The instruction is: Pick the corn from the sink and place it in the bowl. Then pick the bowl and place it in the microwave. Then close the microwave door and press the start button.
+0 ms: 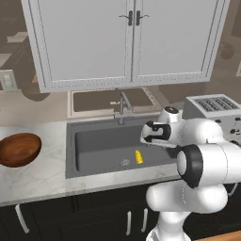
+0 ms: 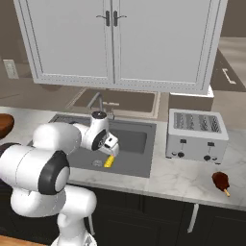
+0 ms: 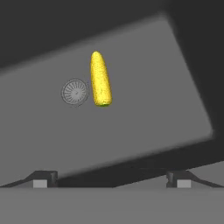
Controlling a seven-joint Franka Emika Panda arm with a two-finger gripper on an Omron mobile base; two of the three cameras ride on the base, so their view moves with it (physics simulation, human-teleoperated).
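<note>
- The hand [image 3: 112, 180] hangs above the sink [image 1: 94, 146] with its fingers spread wide, grasping nothing.
- Below it, the corn [image 3: 100, 79] lies on the sink floor just beside the round drain [image 3: 75, 92], apart from the fingertips.
- The bowl [image 1: 19, 149] sits on the counter [image 1: 42, 176] left of the sink.
- A toaster [image 2: 197, 134] stands on the right.
- Behind the basin rises the faucet [image 1: 123, 106].

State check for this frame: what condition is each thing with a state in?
corn: lying on the sink floor beside the drain, not held
sink: dry, faucet off
bowl: upright on the counter, empty
gripper: open, above the sink
upper cabinet doors: closed
toaster: slots empty
</note>
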